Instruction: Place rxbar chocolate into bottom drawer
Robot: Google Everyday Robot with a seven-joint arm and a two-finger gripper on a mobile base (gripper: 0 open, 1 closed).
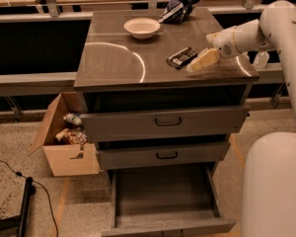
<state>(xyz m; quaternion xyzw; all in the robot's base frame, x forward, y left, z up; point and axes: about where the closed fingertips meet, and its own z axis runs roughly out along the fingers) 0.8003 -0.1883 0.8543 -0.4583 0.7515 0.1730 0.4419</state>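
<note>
The rxbar chocolate, a small dark bar with white marks, lies flat on the grey cabinet top, right of centre. My gripper hangs just to the right of the bar, close to it, low over the top, on the white arm that comes in from the upper right. The bottom drawer is pulled out, and nothing shows inside it. The two shallower drawers above it stick out slightly.
A white bowl stands at the back middle of the top. A blue-and-white snack bag lies at the back right. An open cardboard box with items stands on the floor left of the cabinet. The near part of my white arm shows at the lower right.
</note>
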